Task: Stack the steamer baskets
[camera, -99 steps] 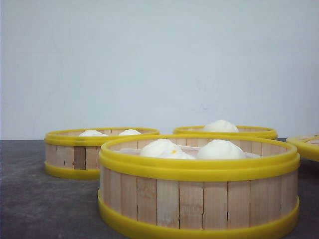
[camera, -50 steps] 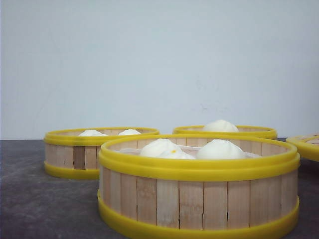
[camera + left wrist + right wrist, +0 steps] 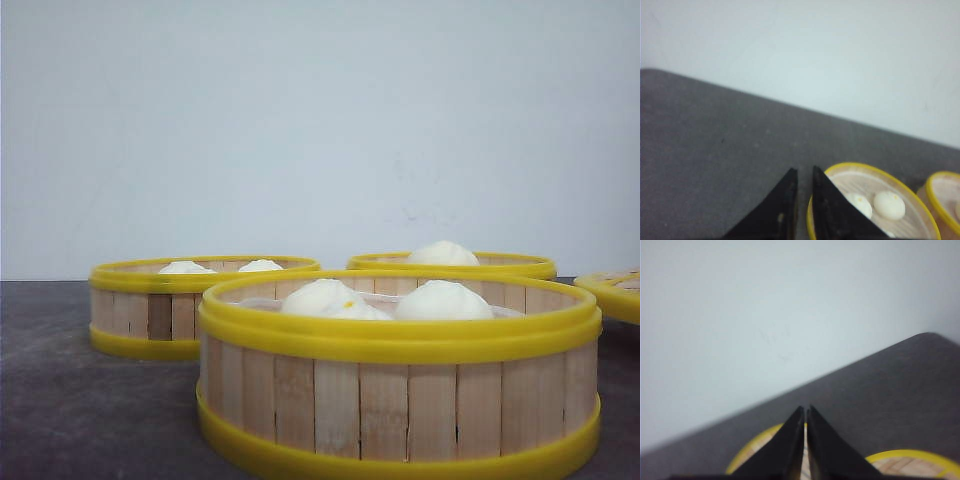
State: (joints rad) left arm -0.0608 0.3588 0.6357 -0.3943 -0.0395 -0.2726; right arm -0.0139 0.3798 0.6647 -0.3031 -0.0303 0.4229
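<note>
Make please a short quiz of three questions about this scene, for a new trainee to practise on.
1. True or false: in the front view, one of the steamer baskets is already stacked on another.
2. The nearest basket in the front view holds: A) white buns, B) green leaves, C) nothing.
3. Fill in: the fingers of the left gripper in its wrist view are almost ____, with nothing between them.

Key
1. False: every basket stands alone on the dark table.
2. A.
3. Closed. The right gripper looks the same in its own view.
</note>
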